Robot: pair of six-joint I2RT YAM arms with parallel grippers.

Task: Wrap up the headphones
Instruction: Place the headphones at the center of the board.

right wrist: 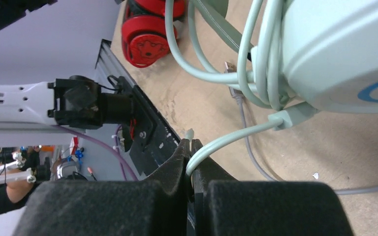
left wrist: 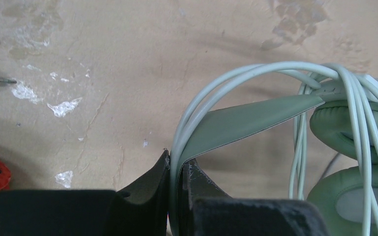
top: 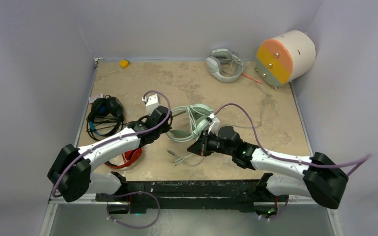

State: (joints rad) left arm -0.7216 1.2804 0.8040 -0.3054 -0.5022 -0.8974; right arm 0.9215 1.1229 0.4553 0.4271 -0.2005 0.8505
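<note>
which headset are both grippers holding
The mint-green headset at mid-table: the left gripper pinches its headband, the right gripper its cable. The black-and-blue headset, red headset and grey-white headset lie untouched.

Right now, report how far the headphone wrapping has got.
Done: several loops of cable already lie over the mint headset headband. In hand: left jaws pinch that headband, right jaws are shut on the cable, mid-wrap. Left: the remaining cable, then the black-and-blue headset and the red headset, both lying aside.
</note>
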